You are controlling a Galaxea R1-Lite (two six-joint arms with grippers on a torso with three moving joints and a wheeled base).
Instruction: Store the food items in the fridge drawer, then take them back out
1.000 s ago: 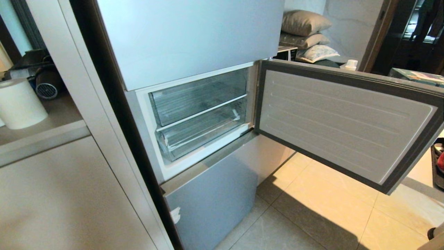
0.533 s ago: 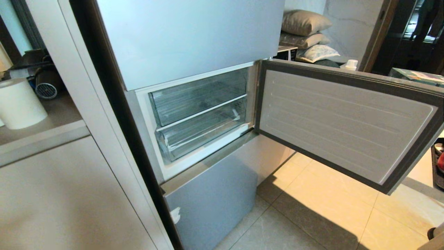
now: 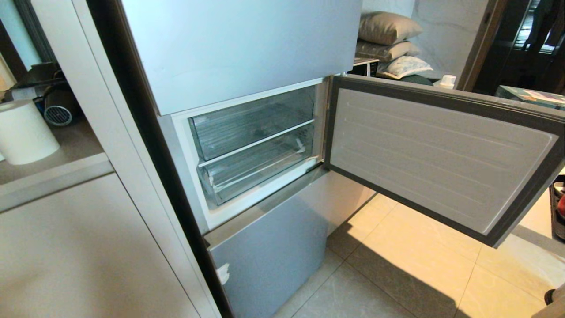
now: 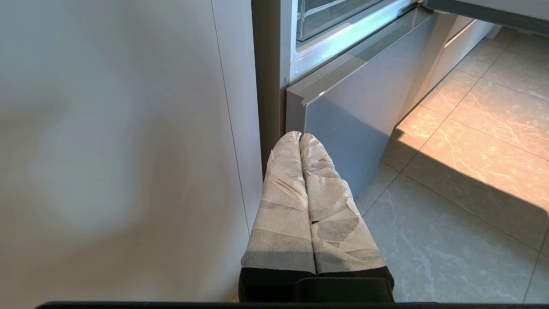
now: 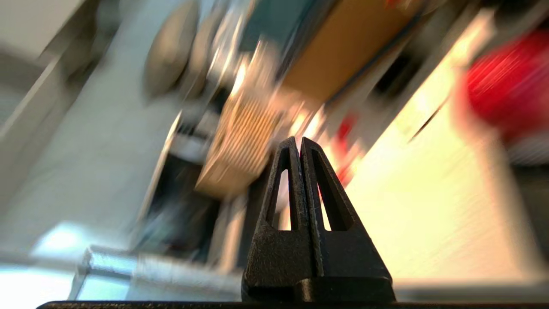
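The pale blue fridge (image 3: 247, 44) has its middle door (image 3: 441, 154) swung wide open to the right. Inside are two clear bins, both pushed in. The lower one, the fridge drawer (image 3: 256, 170), has a curved front lip. Neither arm shows in the head view. My left gripper (image 4: 300, 136) is shut and empty, low beside the fridge's bottom panel (image 4: 351, 111). My right gripper (image 5: 299, 140) is shut on nothing, in a scene smeared by motion. A red round shape (image 5: 510, 81) off to its side may be one of the food items; a red edge (image 3: 561, 205) also shows on the table at far right.
A white cabinet (image 3: 88, 247) stands left of the fridge, with a paper roll (image 3: 24, 132) on its shelf. The open door juts over the tiled floor (image 3: 397, 274). Pillows (image 3: 388, 28) are stacked behind the fridge. A dark mat (image 3: 555, 221) lies at the right edge.
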